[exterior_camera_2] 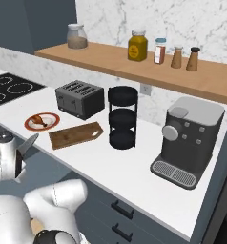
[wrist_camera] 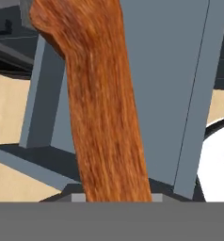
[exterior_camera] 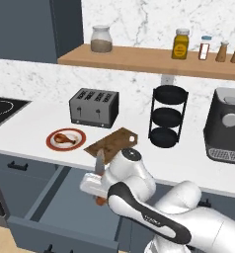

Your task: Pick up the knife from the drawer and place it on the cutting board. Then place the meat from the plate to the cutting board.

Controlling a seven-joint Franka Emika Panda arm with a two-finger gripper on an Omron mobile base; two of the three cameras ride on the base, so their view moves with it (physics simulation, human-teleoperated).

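pincer (exterior_camera: 98,190) clamps the knife (exterior_camera: 99,163) by its handle, blade up, above the open drawer (exterior_camera: 65,207). next: carry it up and beyond to the cutting board (exterior_camera: 112,143); meat (exterior_camera: 63,138) waits.

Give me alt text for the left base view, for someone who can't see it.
A white robot arm lifts a knife, blade up, above an open drawer. On the counter behind sit a cutting board, a plate with a drumstick, and a toaster.
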